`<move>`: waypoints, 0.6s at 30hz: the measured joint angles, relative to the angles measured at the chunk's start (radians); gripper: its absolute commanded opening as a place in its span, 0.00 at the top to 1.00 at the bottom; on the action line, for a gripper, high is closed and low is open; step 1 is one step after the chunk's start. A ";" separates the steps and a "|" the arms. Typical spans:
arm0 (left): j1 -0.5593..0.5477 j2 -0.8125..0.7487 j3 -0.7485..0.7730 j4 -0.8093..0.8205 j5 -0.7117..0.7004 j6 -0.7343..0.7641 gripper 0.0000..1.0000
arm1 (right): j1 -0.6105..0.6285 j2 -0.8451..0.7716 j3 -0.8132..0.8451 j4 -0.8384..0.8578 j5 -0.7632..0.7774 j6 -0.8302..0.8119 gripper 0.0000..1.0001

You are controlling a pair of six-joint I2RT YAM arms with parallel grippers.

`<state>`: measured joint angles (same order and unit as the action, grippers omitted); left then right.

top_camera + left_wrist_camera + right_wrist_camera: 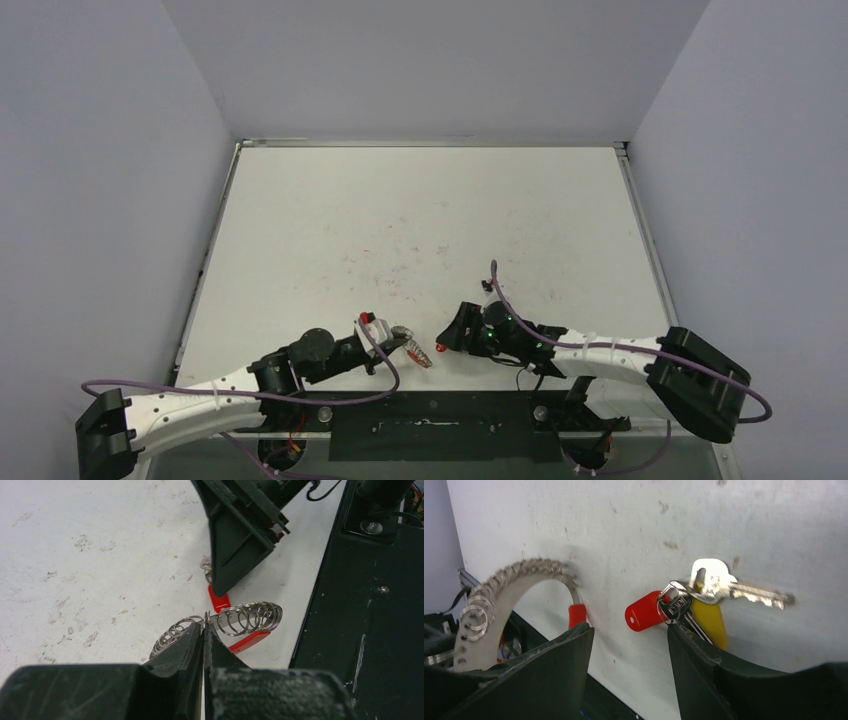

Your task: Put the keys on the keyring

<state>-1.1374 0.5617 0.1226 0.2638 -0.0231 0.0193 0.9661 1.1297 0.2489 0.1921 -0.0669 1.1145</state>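
Observation:
My left gripper (204, 628) is shut on the keyring (250, 617), a loop of silvery coils with a red sleeve (247, 641), held well above the table near its front edge. In the right wrist view the keyring (514, 575) arcs at the left. The keys (704, 597) lie bunched on the table: a red head (644, 611), a yellow head (711, 620) and a bare silver key (744, 591). My right gripper (629, 640) is open, its fingertips down on either side of the red head, the right one touching the bunch. From above, the right gripper (452, 335) faces the left gripper (400, 342).
A black mounting plate (360, 630) runs along the table's front edge, right beside the keyring. The white table (420, 230) is scuffed and walled in on three sides. The right gripper's finger (240, 535) hangs just beyond the keyring in the left wrist view.

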 measured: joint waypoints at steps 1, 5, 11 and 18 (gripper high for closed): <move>0.000 -0.003 0.000 -0.005 0.000 0.000 1.00 | -0.013 0.047 0.026 0.021 -0.016 -0.018 0.42; 0.000 -0.016 0.002 -0.021 0.000 -0.001 1.00 | -0.141 0.204 0.116 0.097 -0.076 -0.092 0.41; 0.000 -0.029 0.007 -0.040 -0.003 -0.001 1.00 | -0.314 0.365 0.253 0.141 -0.180 -0.285 0.39; 0.000 -0.021 0.008 -0.044 -0.003 -0.002 1.00 | -0.321 0.299 0.338 -0.023 -0.243 -0.489 0.40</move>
<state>-1.1374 0.5411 0.1303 0.2195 -0.0261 0.0177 0.6449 1.4292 0.5865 0.1692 -0.3103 0.6254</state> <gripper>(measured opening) 0.010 0.607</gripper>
